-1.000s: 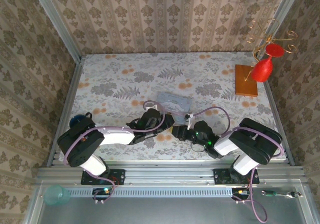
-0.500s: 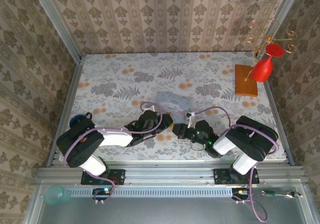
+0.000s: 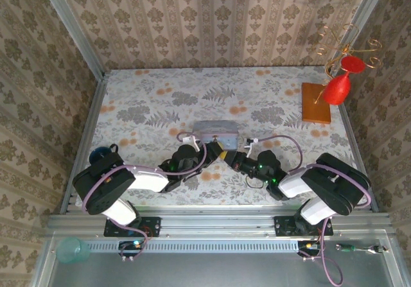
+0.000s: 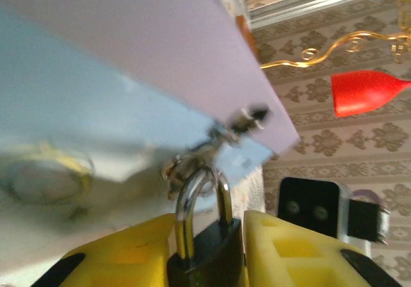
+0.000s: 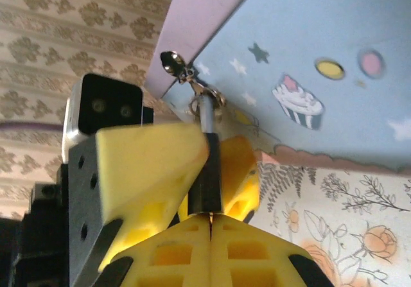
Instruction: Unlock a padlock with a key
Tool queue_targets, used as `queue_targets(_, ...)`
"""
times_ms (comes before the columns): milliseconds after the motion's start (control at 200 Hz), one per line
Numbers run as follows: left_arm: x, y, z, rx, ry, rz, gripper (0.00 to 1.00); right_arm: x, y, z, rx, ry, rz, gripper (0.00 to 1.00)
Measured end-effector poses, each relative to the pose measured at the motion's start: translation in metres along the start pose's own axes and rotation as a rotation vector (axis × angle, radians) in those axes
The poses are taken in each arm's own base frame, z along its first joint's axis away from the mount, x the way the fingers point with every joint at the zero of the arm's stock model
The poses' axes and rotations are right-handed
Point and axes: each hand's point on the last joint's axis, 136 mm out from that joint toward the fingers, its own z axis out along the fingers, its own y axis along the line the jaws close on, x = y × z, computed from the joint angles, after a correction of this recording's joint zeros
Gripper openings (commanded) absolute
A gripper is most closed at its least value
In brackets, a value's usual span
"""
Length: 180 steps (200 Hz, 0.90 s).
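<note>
- Arm bases sit on the near edge of the table (image 3: 160, 88), both arms reaching in toward each other, tips meeting a little in from that edge, about midway between the left and right edges.
- Right gripper (image 5: 210, 232): yellow fingers pressed flat together, seam closed. Nothing can be made out between them. Tips sit right under the padlock's bottom end.
- Padlock (image 5: 207, 184): small dark body, just in from the near edge at mid-table, hanging off the near side of the tin.
- Left gripper (image 4: 209, 226): clamped on the padlock, one yellow finger (image 5: 151, 162) on each side of the dark body.
- Shackle (image 4: 192, 200): silvery, closed loop, rising out of the body and passing through a small metal ring (image 5: 205, 102) on the tin's near side.
- Tin (image 3: 215, 130): pale blue and pink, rectangular, cupcake and star pictures on its face. It lies just beyond the two grippers, toward the middle of the table.
- Far right corner: a wooden stand (image 3: 316, 104) with curled gold wire, and a red glass (image 3: 337, 89) hanging upside down from it, well apart from the tin.
</note>
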Motion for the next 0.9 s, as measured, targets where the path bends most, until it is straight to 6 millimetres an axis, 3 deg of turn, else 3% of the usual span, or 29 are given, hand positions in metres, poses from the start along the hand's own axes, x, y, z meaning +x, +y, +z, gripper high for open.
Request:
queue_targets(295,0.003,-0.010,-0.002,0.034,0.003,0.000,0.14,-0.006,0.005,-0.004,-0.011,-0.030,0.079,0.02)
queue_targets(610,-0.004,-0.003,-0.019,-0.061,-0.001,0.075,0.14,-0.009,0.009,-0.017,0.082,-0.024,-0.072,0.43)
queue_targets(900,0.003,0.020,-0.019,-0.162,0.039,0.146,0.14,-0.009,-0.007,-0.044,0.234,-0.018,-0.207,0.49)
